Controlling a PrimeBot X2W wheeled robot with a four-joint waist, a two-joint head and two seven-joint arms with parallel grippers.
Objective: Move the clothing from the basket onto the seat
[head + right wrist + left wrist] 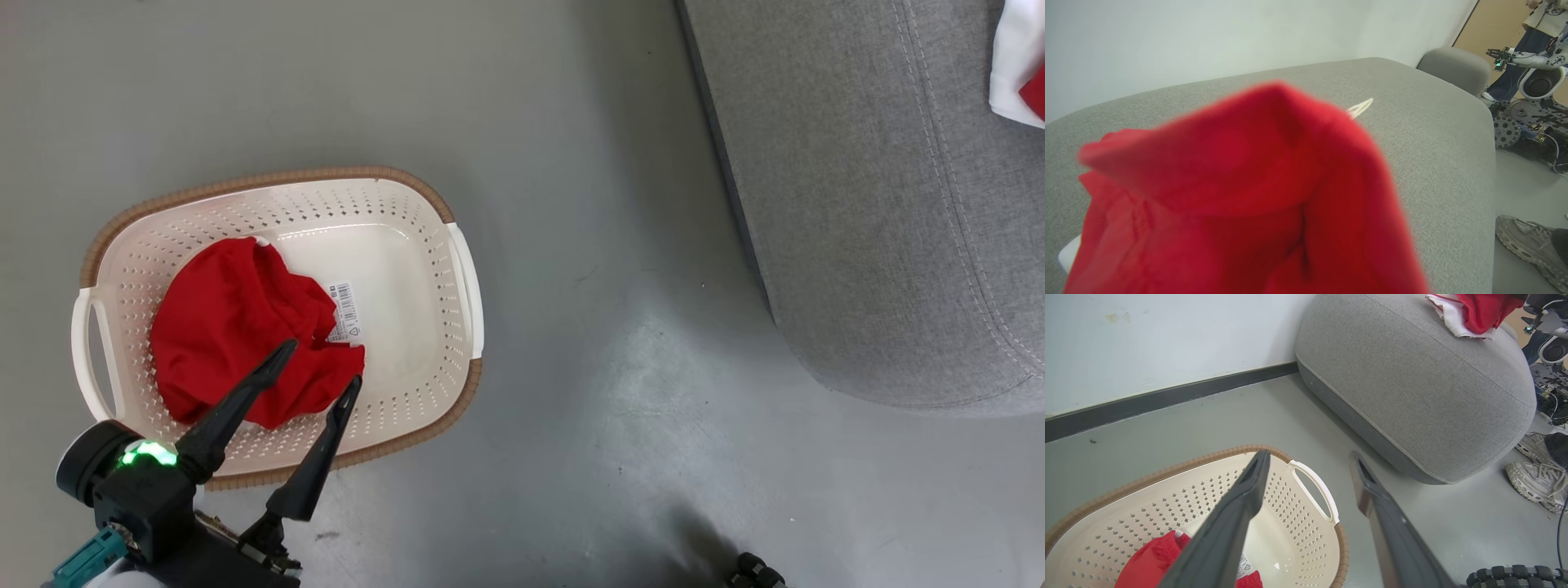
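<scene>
One red garment (229,327) lies crumpled in the left half of the basket (269,181), which stands on the floor well apart from the sofa (857,204) to its right. The other garment (1020,73) is already on the sofa cushion. The left pincer (323,363) is the nearer one by far. It reaches in over the basket's near rim with its fingers pointing away from the robot and a little to the right. The tips sit above the near right edge of the heap, so most of the cloth lies ahead and to the left of them. The heap has no clear long axis, though it runs roughly from the near wall toward the far one. The fingers stand well apart and hold nothing, and whether they already touch the cloth cannot be told. In the right wrist view, blurred red fabric (1249,196) hangs close before the camera above the sofa and hides the right pincer's fingers, so whether they grip it cannot be told. The next move looks like a shift of the left pincer farther right and forward over the basket, still open.
</scene>
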